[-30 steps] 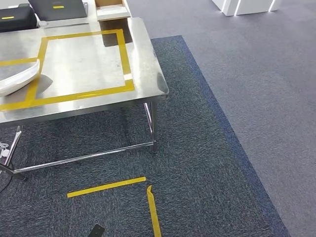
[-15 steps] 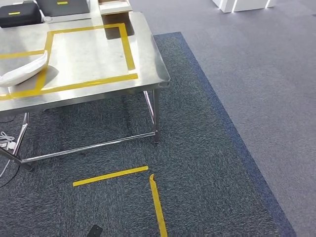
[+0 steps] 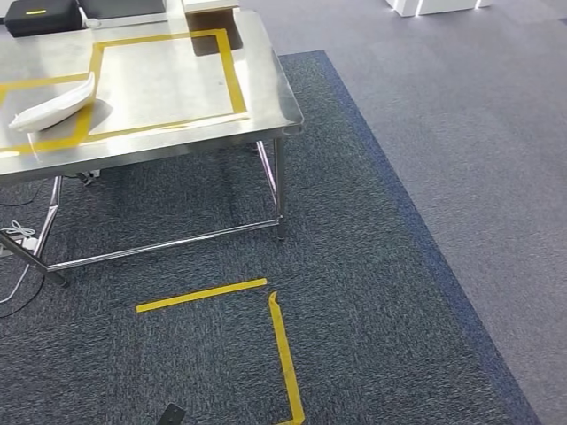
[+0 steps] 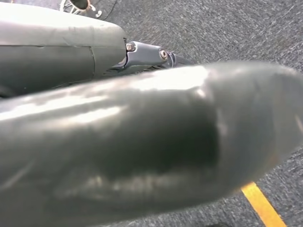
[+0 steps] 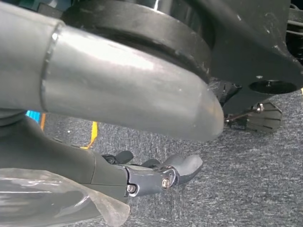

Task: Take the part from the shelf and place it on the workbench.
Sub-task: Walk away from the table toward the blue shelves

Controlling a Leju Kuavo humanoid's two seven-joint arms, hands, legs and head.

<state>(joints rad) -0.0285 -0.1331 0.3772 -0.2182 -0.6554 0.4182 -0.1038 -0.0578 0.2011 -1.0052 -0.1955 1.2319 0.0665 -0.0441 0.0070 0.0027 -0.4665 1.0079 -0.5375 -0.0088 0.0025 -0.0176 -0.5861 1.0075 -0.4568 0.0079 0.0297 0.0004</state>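
A white curved part lies on the steel workbench at its left side, across a strip of yellow tape. In the left wrist view my left hand hangs over the carpet, its thick grey thumb blurred and close, a dark finger stretched out straight, and nothing held. In the right wrist view my right hand also hangs low over the carpet with its fingers extended and apart, and it holds nothing.
A yellow tape rectangle marks the bench top. Black cases sit at the bench's far edge. White cables lie on the floor by the bench's left legs. A yellow tape corner marks the dark carpet before me. Lighter grey carpet spreads to the right.
The whole picture has shifted, so the camera moved: the workbench now sits higher and more to the right. The white part lies in the same place on the bench.
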